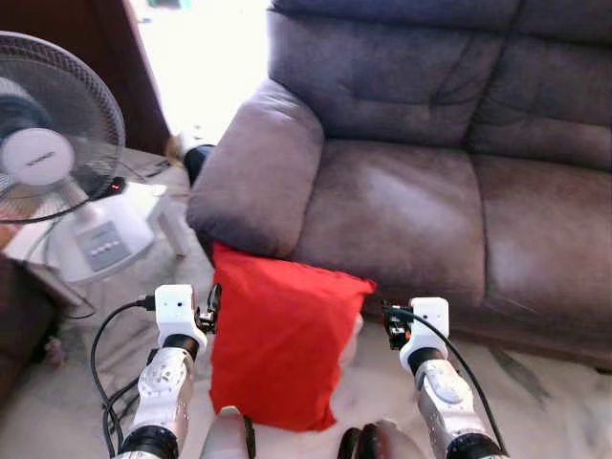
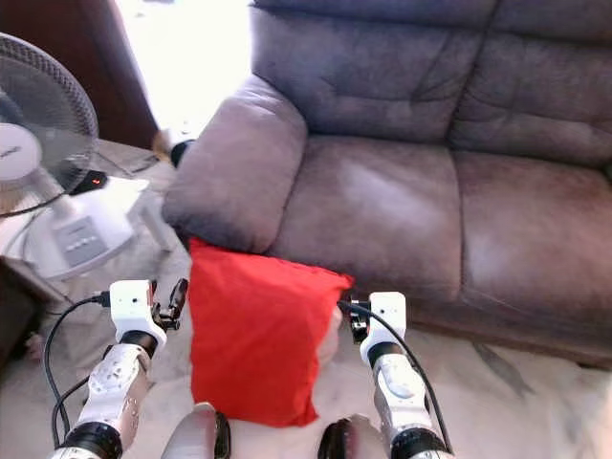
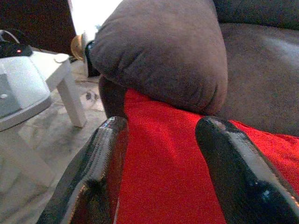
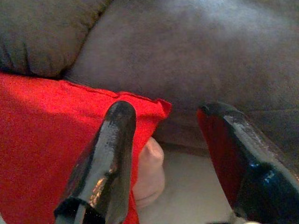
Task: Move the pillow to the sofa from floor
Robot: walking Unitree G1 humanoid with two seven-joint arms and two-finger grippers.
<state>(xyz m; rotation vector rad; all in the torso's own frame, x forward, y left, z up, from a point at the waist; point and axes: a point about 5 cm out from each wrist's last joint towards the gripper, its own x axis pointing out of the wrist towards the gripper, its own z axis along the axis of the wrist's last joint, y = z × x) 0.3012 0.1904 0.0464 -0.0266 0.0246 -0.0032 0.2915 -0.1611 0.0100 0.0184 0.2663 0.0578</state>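
The red pillow (image 1: 277, 339) (likely soft, light) suits squeezing by its side edges between both spread grippers (image 3: 159, 154) (image 4: 175, 154).

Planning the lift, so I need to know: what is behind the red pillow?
The sofa front and armrest, which the pillow leans against. A pale rounded object pokes out beside it; the rest of that and the floor behind are covered.

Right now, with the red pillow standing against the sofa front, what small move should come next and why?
Probably bring both hands inward to squeeze the red pillow: the left hand and right hand flank its upper edges, both open, and it stands on the floor against the sofa.
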